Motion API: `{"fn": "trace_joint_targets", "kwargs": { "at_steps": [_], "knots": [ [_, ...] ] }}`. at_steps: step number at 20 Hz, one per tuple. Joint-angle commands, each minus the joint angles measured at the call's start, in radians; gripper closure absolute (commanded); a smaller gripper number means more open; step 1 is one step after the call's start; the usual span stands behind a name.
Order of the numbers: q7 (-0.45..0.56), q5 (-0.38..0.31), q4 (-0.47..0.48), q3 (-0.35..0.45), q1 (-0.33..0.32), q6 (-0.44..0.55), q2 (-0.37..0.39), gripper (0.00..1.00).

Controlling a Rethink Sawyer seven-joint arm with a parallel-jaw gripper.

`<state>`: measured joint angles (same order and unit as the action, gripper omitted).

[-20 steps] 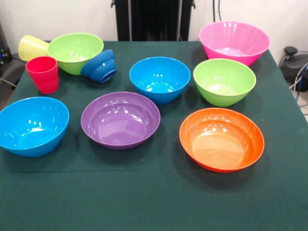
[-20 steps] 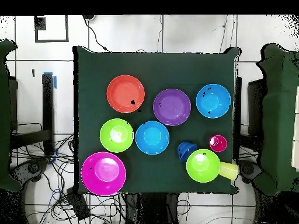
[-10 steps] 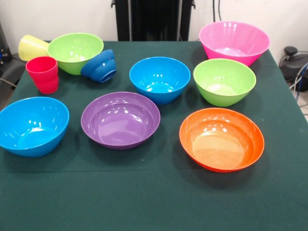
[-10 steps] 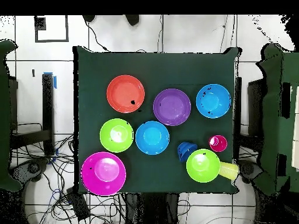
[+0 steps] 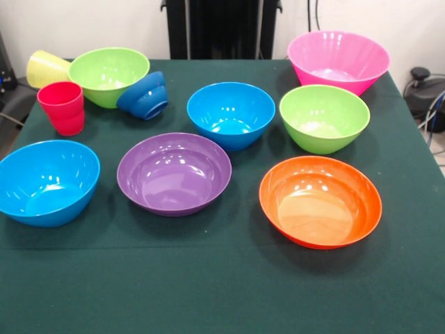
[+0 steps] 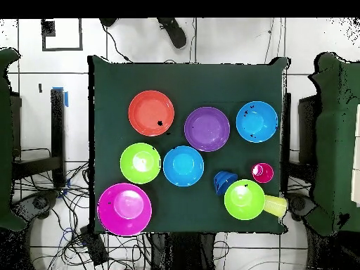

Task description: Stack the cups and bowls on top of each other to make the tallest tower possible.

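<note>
Change since earlier frame: person's shoe (image 6: 172, 31) now further inside the top edge of the overhead view, on the floor beyond the table; cups and bowls unchanged in position.
Gripper: outside both views; open or closed cannot be told.
Table (image 5: 222, 285): dark green cloth, all ten items resting on it singly, nothing stacked.
Pink bowl (image 5: 338, 59): largest, upright, at the far right corner in the front view.
Right lime green bowl (image 5: 324, 117): upright, just in front of the pink bowl, near it.
Orange bowl (image 5: 320, 200): wide, upright, near right, in front of the right lime green bowl.
Centre light blue bowl (image 5: 231, 113): upright, mid-table, between the small dark blue bowl and the right lime green bowl.
Purple bowl (image 5: 174, 172): wide, upright, in front of the centre light blue bowl, apart from it.
Left light blue bowl (image 5: 47, 181): upright, at the left edge, beside the purple bowl.
Left lime green bowl (image 5: 108, 73): upright, far left.
Small dark blue bowl (image 5: 144, 96): tipped on its side, leaning against the left lime green bowl.
Red cup (image 5: 62, 106): upright, just left of the left lime green bowl, behind the left light blue bowl.
Yellow cup (image 5: 46, 68): lying on its side at the far left corner, against the left lime green bowl.
</note>
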<state>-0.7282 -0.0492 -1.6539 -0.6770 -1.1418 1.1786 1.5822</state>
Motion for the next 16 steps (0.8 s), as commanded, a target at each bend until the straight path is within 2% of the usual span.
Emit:
{"fn": "trace_joint_targets", "kwargs": {
  "at_steps": [1,8,13,16],
  "knots": [
    [0.355,-0.048,-0.289,-0.031,0.009,-0.041,0.029,0.00],
    [0.373,-0.038,-0.288,-0.038,0.009,-0.030,0.037,0.00],
    [0.375,-0.062,-0.278,-0.050,0.002,-0.012,0.031,0.00],
    [0.335,-0.071,-0.290,-0.064,-0.008,0.000,0.023,0.00]
  ]
}}
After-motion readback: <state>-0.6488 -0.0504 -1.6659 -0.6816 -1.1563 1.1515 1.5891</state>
